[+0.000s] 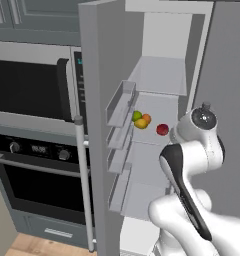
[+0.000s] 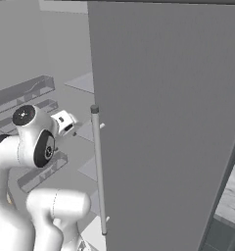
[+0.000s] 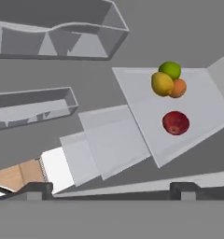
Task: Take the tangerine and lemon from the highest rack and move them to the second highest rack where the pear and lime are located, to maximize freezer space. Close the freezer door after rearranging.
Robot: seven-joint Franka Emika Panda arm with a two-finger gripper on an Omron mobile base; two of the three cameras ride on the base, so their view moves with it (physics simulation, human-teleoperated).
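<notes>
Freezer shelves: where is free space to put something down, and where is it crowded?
On the shelf holding the fruit, the lime, lemon and tangerine bunch at the door side. The pear sits apart. The back of that shelf is bare, as is the shelf above.

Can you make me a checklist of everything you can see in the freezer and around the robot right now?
Surface: freezer shelves pale grey; all four fruits sit on one shelf, the rack above it bare.
Job's things: lime, lemon and tangerine bunched together, touching; pear apart on the same shelf. Freezer door wide open, so closing is not yet done.
Clutter: nothing seen.
Tool: tips low in the hand view, apart, holding nothing, back from the shelves.
Cables: nothing seen.
Surroundings: black-glass ovens left of the door; door bins hold nothing; wood floor below.
</notes>
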